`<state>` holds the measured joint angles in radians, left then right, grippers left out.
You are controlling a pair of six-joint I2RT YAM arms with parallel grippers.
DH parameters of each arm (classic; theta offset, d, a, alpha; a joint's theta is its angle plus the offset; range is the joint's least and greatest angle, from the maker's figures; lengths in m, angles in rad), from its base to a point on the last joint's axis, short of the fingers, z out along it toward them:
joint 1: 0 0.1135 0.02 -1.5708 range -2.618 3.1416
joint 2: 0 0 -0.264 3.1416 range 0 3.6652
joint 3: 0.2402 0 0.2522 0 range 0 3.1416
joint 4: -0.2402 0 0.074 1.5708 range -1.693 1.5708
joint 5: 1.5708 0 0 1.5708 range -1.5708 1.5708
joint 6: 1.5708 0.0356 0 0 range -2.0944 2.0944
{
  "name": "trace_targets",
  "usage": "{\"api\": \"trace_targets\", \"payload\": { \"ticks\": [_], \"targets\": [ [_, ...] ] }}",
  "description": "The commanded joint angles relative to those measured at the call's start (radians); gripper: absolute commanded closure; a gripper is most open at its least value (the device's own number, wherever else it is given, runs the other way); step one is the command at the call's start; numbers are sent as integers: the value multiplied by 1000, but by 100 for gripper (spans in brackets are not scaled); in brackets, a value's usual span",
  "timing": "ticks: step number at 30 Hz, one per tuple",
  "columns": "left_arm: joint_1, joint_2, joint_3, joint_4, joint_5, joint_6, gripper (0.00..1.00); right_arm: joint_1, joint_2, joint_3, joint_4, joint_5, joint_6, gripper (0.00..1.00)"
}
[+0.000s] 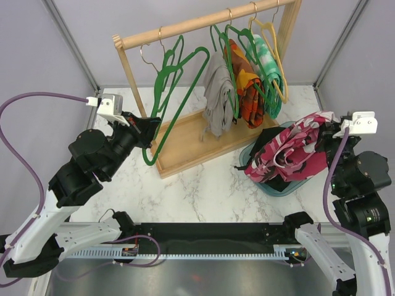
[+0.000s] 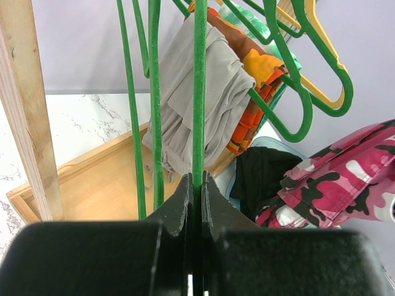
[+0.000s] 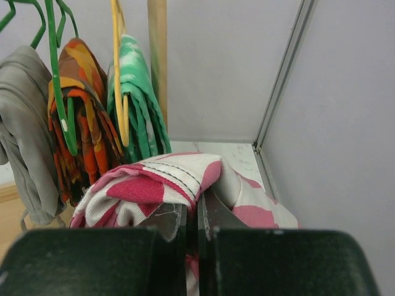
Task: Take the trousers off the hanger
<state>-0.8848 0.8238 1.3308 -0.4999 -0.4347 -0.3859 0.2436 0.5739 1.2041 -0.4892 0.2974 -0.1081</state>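
Three pairs hang on the rack (image 1: 185, 28): grey (image 1: 217, 102), orange (image 1: 247, 92), green-white (image 1: 270, 68). Left fingers (image 2: 179, 203) clamp a bare green hanger (image 2: 199, 92); right fingers (image 3: 216, 213) pinch the camo pair (image 1: 290, 151) above the bin (image 1: 271, 188). Recommend releasing low inside it.

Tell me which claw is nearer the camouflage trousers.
Right. The right claw is shut on the camouflage trousers; the left claw is apart from them, clamped on an empty green hanger.

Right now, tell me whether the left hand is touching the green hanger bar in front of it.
Touching. The left wrist view shows the left hand shut on the green hanger, both fingers pressed against its bar with no gap.
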Motion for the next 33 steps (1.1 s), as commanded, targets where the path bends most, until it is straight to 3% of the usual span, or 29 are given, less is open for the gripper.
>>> {"api": "trace_targets", "payload": {
  "ticks": [1, 16, 18, 23, 33],
  "targets": [
    [4, -8, 42, 35, 5, 39, 98, 16, 12, 2, 150, 34, 33, 100],
    [3, -25, 34, 35, 5, 39, 98, 19, 75, -138, 138, 98, 131, 100],
    [3, -28, 33, 37, 39, 124, 98, 20, 73, -173, 136, 118, 159, 100],
    [4, -25, 25, 37, 47, 124, 98, 16, 61, -264, 104, 128, 229, 100],
    [4, -18, 30, 37, 45, 128, 98, -93, 92, -414, 78, 115, 331, 100]
  ]
}}
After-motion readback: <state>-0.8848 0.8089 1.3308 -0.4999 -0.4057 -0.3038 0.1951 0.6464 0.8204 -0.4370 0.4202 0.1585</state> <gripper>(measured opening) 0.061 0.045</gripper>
